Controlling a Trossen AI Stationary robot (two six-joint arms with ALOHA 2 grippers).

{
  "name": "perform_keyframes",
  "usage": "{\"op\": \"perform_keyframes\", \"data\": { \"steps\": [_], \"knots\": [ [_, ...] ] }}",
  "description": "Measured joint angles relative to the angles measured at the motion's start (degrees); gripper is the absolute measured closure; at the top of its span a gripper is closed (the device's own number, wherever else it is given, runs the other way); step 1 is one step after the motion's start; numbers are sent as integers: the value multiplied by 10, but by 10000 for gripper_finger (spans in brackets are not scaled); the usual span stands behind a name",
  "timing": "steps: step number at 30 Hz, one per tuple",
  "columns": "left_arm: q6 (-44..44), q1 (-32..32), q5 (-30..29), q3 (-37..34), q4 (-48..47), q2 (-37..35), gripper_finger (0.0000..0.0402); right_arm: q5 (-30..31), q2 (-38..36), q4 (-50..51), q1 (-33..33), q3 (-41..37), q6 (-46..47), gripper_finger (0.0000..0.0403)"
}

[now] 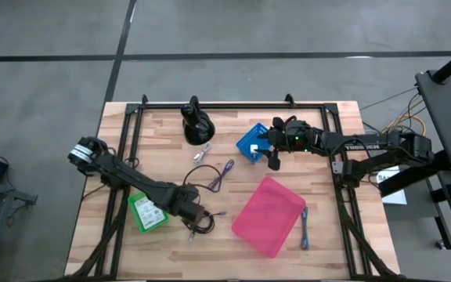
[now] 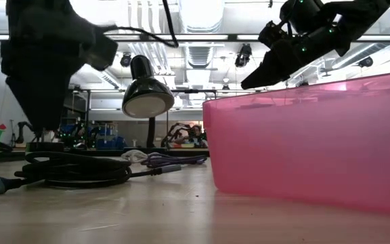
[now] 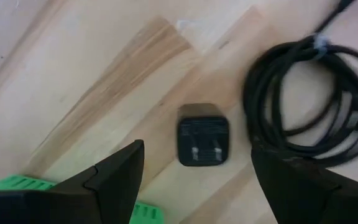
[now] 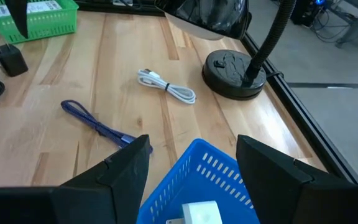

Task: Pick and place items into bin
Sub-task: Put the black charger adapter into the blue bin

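My left gripper [image 3: 197, 149] is open above the table's near middle [image 1: 193, 207]. Its fingers stand on either side of a tiny dark block with two prongs [image 3: 202, 142], which lies flat on the wood. The black coiled cable [image 3: 309, 118] lies just beside the block [image 1: 200, 221]. My right gripper [image 4: 192, 142] is open and hangs over a blue basket [image 4: 197, 180] that holds a white item [image 4: 199, 214]. A white cable [image 4: 166, 87], the purple cable [image 1: 221, 174] and the blue cable [image 1: 304, 227] lie loose on the table. The pink bin [image 1: 268, 215] stands near the table's near right.
A green basket [image 1: 147, 211] sits just left of my left gripper. A black lamp [image 1: 196, 125] stands at the far edge, its base [image 4: 235, 74] close to the blue basket. A thin black cable [image 1: 200, 172] loops from my left arm above the table. A black frame rail [image 1: 233, 103] runs round the table.
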State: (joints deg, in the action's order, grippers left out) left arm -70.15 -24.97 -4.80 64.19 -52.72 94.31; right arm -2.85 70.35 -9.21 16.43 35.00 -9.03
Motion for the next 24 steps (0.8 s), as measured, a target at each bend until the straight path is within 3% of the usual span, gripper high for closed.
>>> {"op": "perform_keyframes", "data": {
  "steps": [11,24],
  "knots": [
    [12,0,-17,-24,29,16,123,0,0,0,0,-1,0,177],
    [36,0,3,-56,32,20,124,0,0,0,0,-4,0,177]
  ]
}}
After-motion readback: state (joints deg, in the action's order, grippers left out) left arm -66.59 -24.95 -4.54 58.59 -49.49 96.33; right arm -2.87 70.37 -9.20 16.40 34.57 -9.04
